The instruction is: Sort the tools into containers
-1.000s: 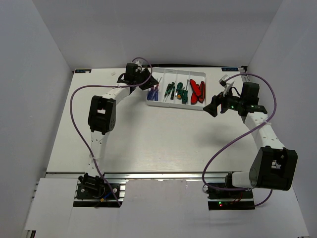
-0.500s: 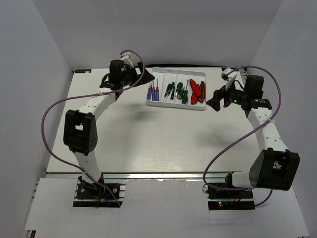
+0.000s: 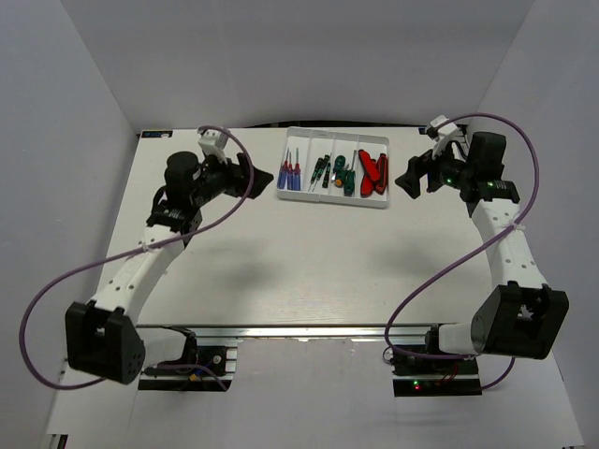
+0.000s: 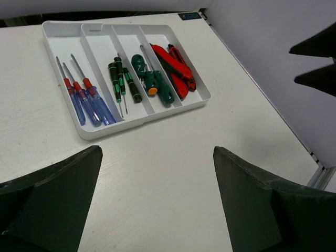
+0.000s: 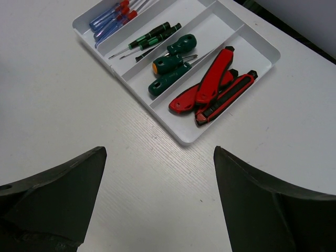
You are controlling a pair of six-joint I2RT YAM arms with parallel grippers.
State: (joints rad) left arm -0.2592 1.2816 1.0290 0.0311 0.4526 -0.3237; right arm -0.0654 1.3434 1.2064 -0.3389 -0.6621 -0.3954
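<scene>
The white tray (image 3: 332, 201) lies at the back middle of the table, its four compartments filled. From left to right they hold blue-and-red screwdrivers (image 4: 86, 102), thin green screwdrivers (image 4: 123, 84), thick green screwdrivers (image 4: 155, 84) and red-and-black utility knives (image 4: 176, 71). The right wrist view shows the same rows, with the knives (image 5: 210, 86) nearest. My left gripper (image 3: 245, 176) hangs open and empty left of the tray, apart from it. Just right of the tray, my right gripper (image 3: 404, 180) is also open and holds nothing. Bare table shows between both pairs of fingers (image 4: 157, 149) (image 5: 160, 149).
White walls close the table on the left, back and right. Purple cables loop from both arms over the table sides. An aluminium rail with the arm bases (image 3: 309, 332) runs along the near edge.
My left arm has swung up and to the left, away from the tray, and its gripper has opened. The right gripper has shifted slightly toward the back.
</scene>
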